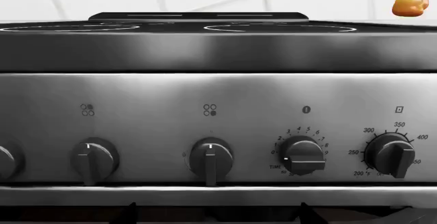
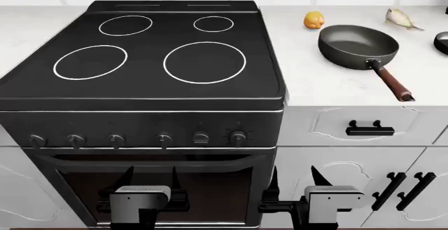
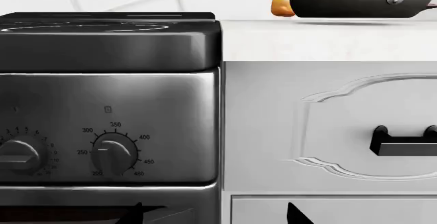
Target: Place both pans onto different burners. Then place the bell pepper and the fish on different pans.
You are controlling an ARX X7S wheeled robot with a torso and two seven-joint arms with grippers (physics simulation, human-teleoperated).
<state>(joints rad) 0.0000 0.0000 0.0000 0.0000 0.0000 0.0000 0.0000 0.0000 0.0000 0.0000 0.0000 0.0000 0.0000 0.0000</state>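
While low before oven, both fingers (image 2: 149, 180) seemingly apart.

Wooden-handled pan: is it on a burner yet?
No. In the head view the wooden-handled pan sits on the white counter right of the cooktop, whose circles are all bare.

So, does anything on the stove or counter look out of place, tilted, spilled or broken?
Nothing stands out. The cooktop is bare and unmarked. The larger pan sits upright on the counter, with the bell pepper and the fish behind it. A second pan is cut off at the head view's edge.
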